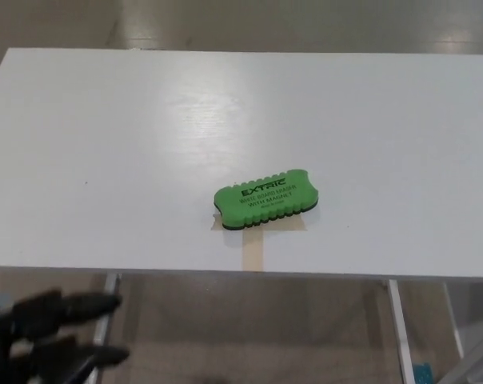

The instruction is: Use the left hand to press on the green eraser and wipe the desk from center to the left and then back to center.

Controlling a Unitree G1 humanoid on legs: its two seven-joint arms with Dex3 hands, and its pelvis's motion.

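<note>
A green eraser (265, 200) with black lettering lies flat on the white desk (145, 144), near the front edge and a little right of centre. It rests over a strip of tan tape (253, 252). My left hand (53, 336) shows at the bottom left corner, below the desk's front edge and far from the eraser. Its black fingers (85, 306) are spread apart and hold nothing. The right hand does not show.
The desk's front edge runs across the picture at about two thirds down. Below it a white desk leg (401, 328) and the brown floor are visible.
</note>
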